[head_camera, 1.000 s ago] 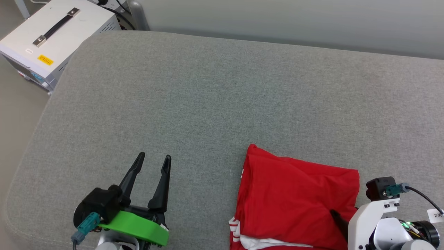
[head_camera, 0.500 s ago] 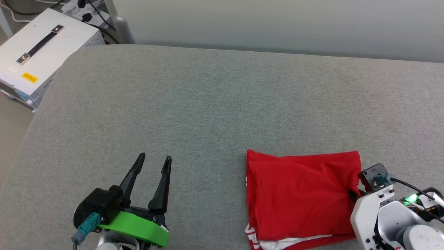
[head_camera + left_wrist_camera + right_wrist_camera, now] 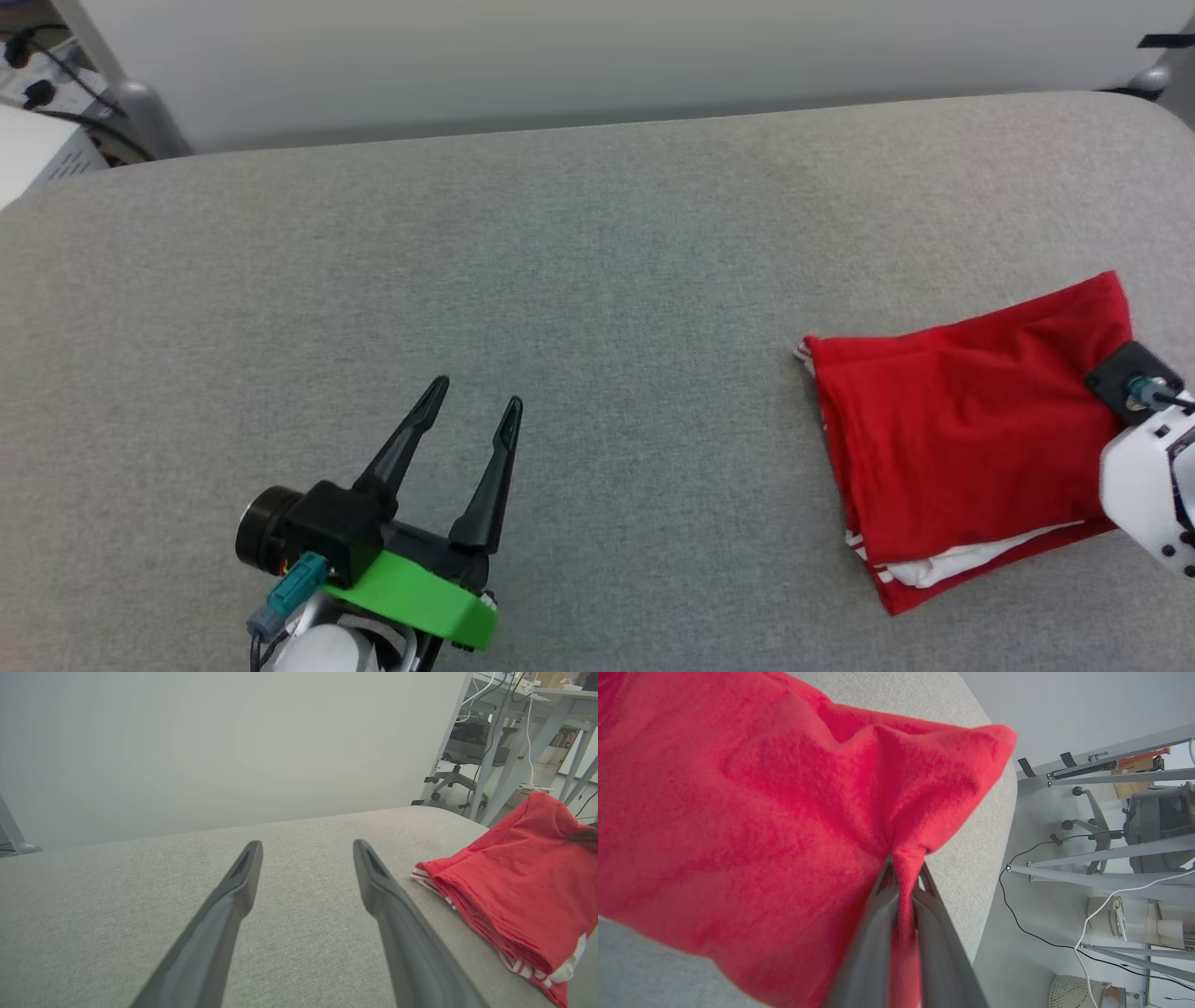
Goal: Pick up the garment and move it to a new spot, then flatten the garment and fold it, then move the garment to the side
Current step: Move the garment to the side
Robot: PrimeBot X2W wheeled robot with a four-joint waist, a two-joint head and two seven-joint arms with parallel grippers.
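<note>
A: Head view first. We've got the garment (image 3: 962, 429) folded into a red rectangle. White and striped trim pokes out at its near edge, and it lies toward the right end of the grey surface (image 3: 579, 280).
B: Agreed. Left claw (image 3: 476, 392) at lower left, fingers apart, nothing in them, well apart from the cloth. The right arm's white wrist (image 3: 1144, 476) sits at the garment's right edge.
A: Left wrist view: those two fingers spread over bare padding. Garment off to the right, far corner lifted off the surface, layers stacked at the near edge.
B: Right wrist view settles the grip. Right claw (image 3: 903, 870) is together, clamped on a bunched pinch of red cloth at the garment's edge. The surface's rounded end and the floor (image 3: 1008, 980) are just beyond.
A: Step call: we judge the folding done, so this is the last step, moving it to the side.
B: Yes. For the next move we'd say keep it low and lay it flat with the whole stack on the surface. Then part the fingers and back straight out.
A: Risk note: only one edge is pinched, so the layers could slide or open. That corner is also near the surface's end.
</note>
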